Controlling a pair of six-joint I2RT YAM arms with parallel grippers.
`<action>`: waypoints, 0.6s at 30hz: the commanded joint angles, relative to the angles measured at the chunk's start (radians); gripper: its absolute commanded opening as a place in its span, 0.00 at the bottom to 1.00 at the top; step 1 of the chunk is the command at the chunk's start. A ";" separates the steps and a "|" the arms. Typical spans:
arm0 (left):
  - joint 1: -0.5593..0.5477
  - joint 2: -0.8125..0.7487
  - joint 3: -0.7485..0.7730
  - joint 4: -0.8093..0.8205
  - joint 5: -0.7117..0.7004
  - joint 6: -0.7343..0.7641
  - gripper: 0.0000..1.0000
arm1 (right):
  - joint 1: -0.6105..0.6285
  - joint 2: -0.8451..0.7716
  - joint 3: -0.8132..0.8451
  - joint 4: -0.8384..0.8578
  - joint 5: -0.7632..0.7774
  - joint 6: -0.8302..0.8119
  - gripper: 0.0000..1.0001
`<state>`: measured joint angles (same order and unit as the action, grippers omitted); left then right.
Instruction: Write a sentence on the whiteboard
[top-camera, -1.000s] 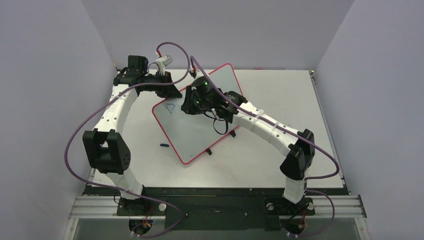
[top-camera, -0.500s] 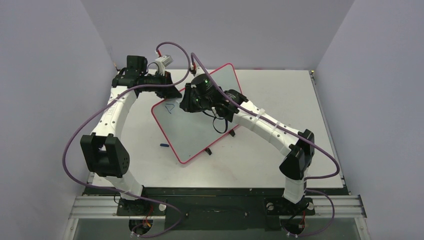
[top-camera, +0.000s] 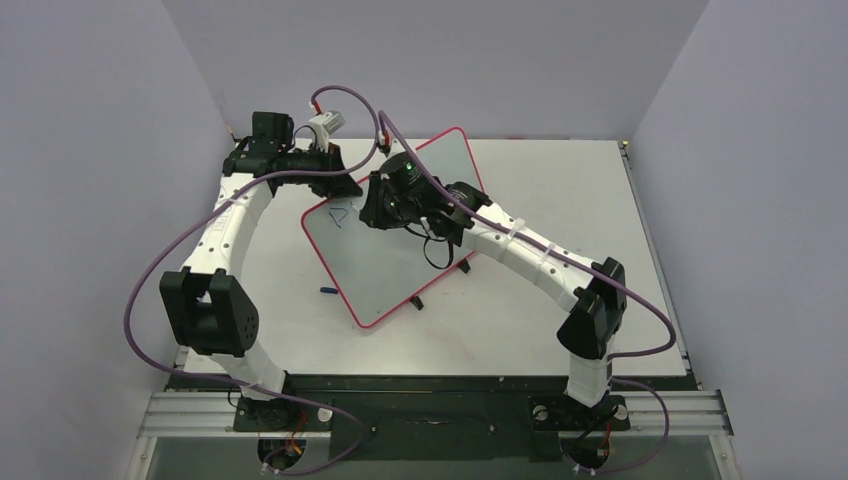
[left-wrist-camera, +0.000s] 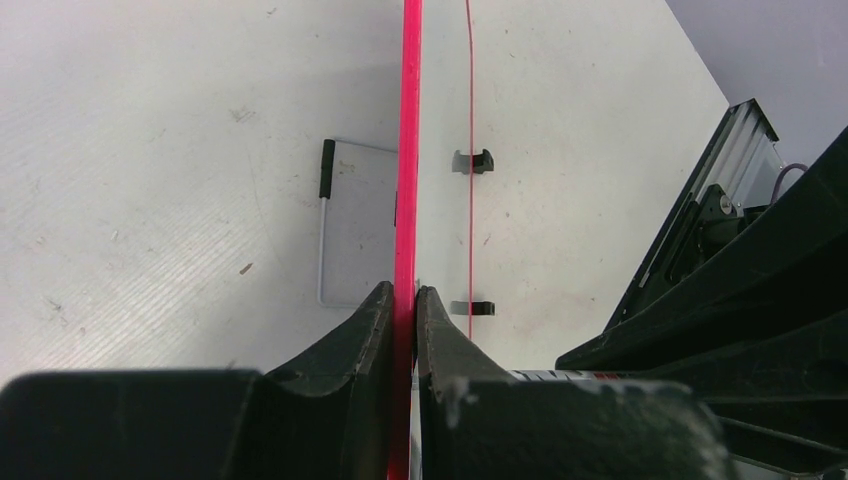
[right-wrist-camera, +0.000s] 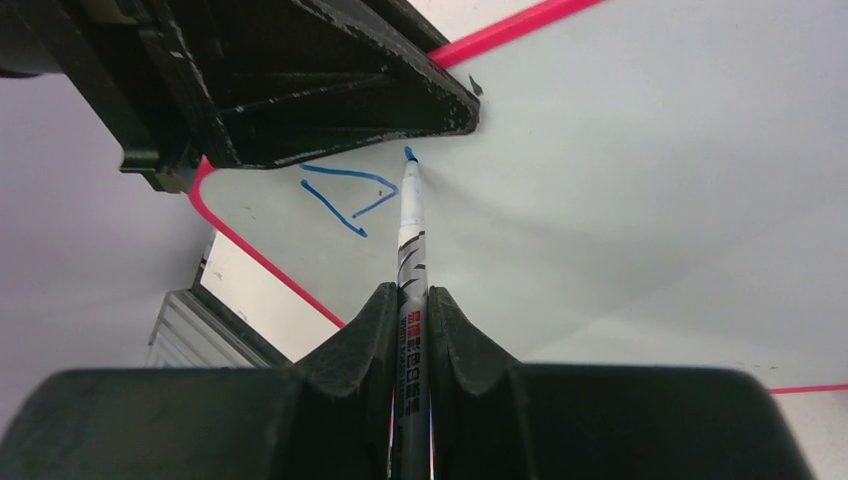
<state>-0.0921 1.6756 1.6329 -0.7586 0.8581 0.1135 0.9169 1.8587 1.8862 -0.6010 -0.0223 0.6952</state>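
The whiteboard, white with a red rim, lies tilted on the table. It also shows edge-on in the left wrist view and face-on in the right wrist view. My left gripper is shut on its far rim. My right gripper is shut on a white marker with a blue tip touching or just above the board. The sentence is only a few blue strokes forming an open triangle, also seen from above. Two black clips sit on the board's edge.
A small blue marker cap lies on the table left of the board. The grey table extends to the right. Purple cables loop over both arms. A metal rail runs along the near edge.
My right gripper has stayed nearly still with the marker near the triangle strokes. The board has shifted slightly. The left arm's elbow has moved a little left.
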 joint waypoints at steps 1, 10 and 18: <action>0.001 -0.067 0.027 0.097 0.011 0.034 0.00 | -0.001 -0.016 -0.048 0.005 0.050 0.012 0.00; -0.001 -0.069 0.025 0.099 0.009 0.032 0.00 | 0.010 -0.060 -0.149 0.015 0.058 0.024 0.00; -0.003 -0.072 0.025 0.097 0.008 0.033 0.00 | 0.012 -0.039 -0.109 0.020 0.050 0.027 0.00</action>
<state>-0.0898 1.6756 1.6268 -0.7513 0.8463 0.1173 0.9302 1.8156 1.7504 -0.6022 -0.0048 0.7143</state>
